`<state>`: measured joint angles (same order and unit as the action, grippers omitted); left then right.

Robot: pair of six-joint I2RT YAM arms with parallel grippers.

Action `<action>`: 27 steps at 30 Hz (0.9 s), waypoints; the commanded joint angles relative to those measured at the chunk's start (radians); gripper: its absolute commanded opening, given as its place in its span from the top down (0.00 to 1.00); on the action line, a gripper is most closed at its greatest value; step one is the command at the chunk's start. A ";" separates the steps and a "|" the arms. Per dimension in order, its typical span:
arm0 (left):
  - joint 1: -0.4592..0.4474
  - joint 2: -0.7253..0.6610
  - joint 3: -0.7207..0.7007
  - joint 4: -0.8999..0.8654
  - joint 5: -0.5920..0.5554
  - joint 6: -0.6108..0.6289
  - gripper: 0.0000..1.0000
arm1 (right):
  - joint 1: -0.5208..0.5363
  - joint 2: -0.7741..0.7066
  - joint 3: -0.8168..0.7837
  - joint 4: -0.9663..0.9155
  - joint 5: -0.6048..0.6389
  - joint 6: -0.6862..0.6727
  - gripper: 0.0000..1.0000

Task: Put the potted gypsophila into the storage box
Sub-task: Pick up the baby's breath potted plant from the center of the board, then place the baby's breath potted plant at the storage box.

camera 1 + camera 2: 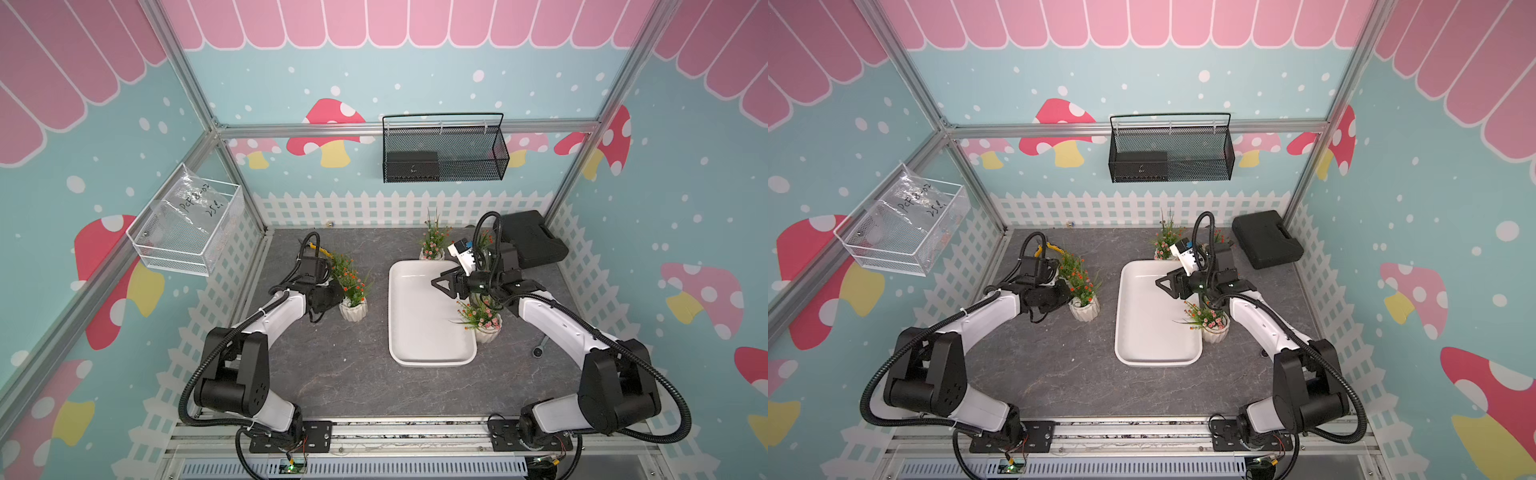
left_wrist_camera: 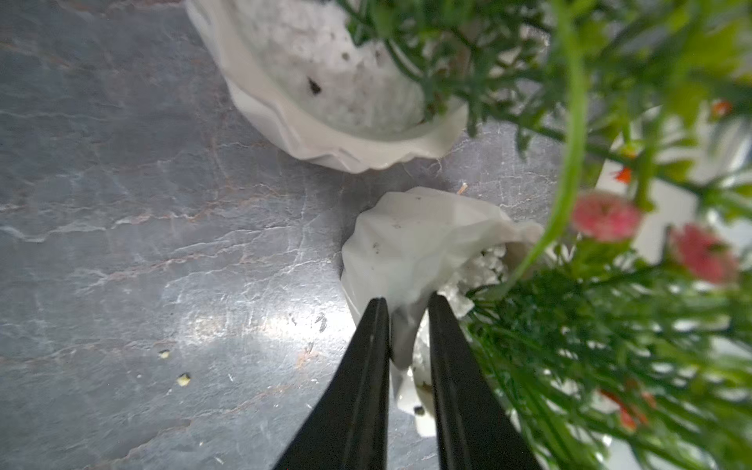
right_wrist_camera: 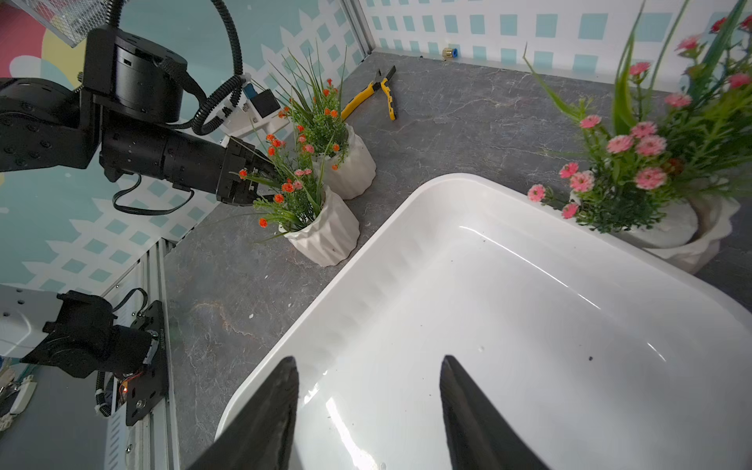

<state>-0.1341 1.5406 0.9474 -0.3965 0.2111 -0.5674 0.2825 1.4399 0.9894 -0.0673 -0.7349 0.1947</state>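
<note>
Left wrist view: our left gripper (image 2: pixel 407 301) pinches the rim of a small white ribbed pot of green gypsophila (image 2: pixel 411 240) on the grey stone-look desk (image 2: pixel 142 203), beside the empty shallow white storage box (image 1: pixel 415 332). We'd lift slowly, upright; right gripper (image 3: pixel 368 360) hangs half-open, empty.
</note>
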 commanded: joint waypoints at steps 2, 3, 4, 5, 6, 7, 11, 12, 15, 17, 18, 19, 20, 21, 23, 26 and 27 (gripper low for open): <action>0.000 0.020 -0.005 -0.042 -0.020 0.017 0.84 | 0.004 0.004 0.012 -0.003 -0.016 -0.021 0.42; 0.000 0.017 -0.004 -0.042 -0.014 0.019 0.85 | 0.005 0.005 0.012 -0.004 -0.015 -0.019 0.42; -0.002 0.014 -0.003 -0.043 -0.008 0.022 0.86 | 0.004 0.005 0.012 -0.005 -0.015 -0.019 0.42; -0.005 0.008 -0.001 -0.043 -0.002 0.027 0.88 | 0.004 0.005 0.012 -0.004 -0.013 -0.017 0.42; -0.007 0.000 -0.001 -0.043 0.000 0.030 0.89 | 0.004 0.006 0.012 -0.005 -0.009 -0.016 0.42; -0.009 -0.010 -0.001 -0.038 0.001 0.033 0.90 | 0.004 0.007 0.012 -0.006 -0.005 -0.013 0.42; -0.021 -0.066 -0.003 -0.026 0.010 0.038 0.95 | 0.004 0.009 0.017 -0.012 0.005 -0.012 0.42; -0.025 -0.083 -0.001 -0.024 0.013 0.038 0.96 | 0.004 0.010 0.018 -0.014 0.008 -0.011 0.42; -0.036 -0.128 0.008 -0.031 0.026 0.037 1.00 | 0.004 0.008 0.018 -0.016 0.010 -0.007 0.42; -0.046 -0.154 0.023 -0.043 0.030 0.038 1.00 | 0.004 0.008 0.020 -0.016 0.013 -0.005 0.42; -0.052 -0.167 0.033 -0.051 0.030 0.040 1.00 | 0.004 0.006 0.020 -0.018 0.014 -0.005 0.42; -0.058 -0.177 0.041 -0.058 0.032 0.043 1.00 | 0.005 0.007 0.021 -0.020 0.015 -0.004 0.42; -0.066 -0.187 0.053 -0.066 0.035 0.049 1.00 | 0.004 0.005 0.022 -0.021 0.017 -0.003 0.42; -0.075 -0.193 0.064 -0.071 0.036 0.054 1.00 | 0.004 0.003 0.022 -0.022 0.020 -0.001 0.42; -0.100 -0.204 0.093 -0.078 0.036 0.066 1.00 | 0.003 0.002 0.026 -0.029 0.026 0.001 0.42; -0.137 -0.197 0.144 -0.087 0.025 0.076 1.00 | -0.002 0.004 0.029 -0.037 0.044 0.015 0.43; -0.149 -0.191 0.161 -0.087 0.024 0.078 1.00 | -0.005 0.006 0.030 -0.041 0.046 0.022 0.43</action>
<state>-0.2577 1.3670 1.0382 -0.5076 0.2173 -0.5098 0.2821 1.4399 0.9920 -0.0910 -0.7029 0.2062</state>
